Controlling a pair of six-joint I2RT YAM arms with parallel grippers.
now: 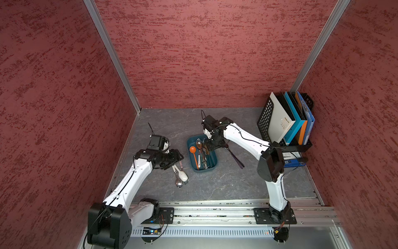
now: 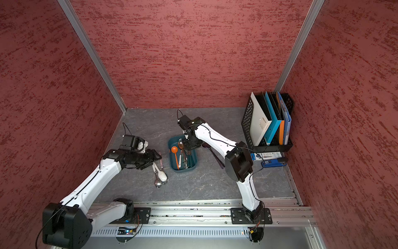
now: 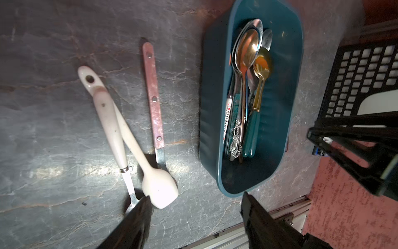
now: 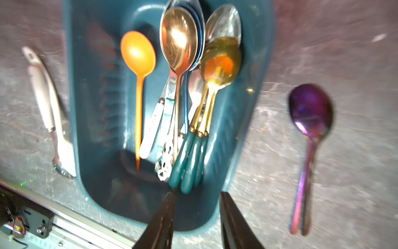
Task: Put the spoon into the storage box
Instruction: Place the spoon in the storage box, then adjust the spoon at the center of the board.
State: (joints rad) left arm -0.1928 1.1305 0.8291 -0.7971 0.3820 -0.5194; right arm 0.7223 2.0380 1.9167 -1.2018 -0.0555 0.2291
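The teal storage box [image 1: 190, 140] [image 2: 171, 142] sits mid-table and holds several spoons, among them an orange one [image 1: 192, 149] [image 4: 137, 54] and teal-handled ones [image 4: 189, 155]. My right gripper [image 4: 197, 194] [image 1: 210, 146] hovers over the box's right side, part open and empty. Left of the box lie three loose spoons: a white ceramic one [image 3: 159, 189] [image 1: 183, 175], a cream-handled one [image 3: 109, 120] and a pink-handled one [image 3: 154, 97]. My left gripper [image 3: 196, 195] [image 1: 178, 159] stands open above them, holding nothing. Purple spoons [image 4: 310, 107] [image 1: 235, 158] lie right of the box.
A black mesh file rack [image 1: 266, 116] with upright folders fills the back right corner. A blue item [image 1: 294, 163] lies in front of it. An aluminium rail [image 1: 215, 212] carrying both arm bases runs along the front edge. Red walls close in three sides.
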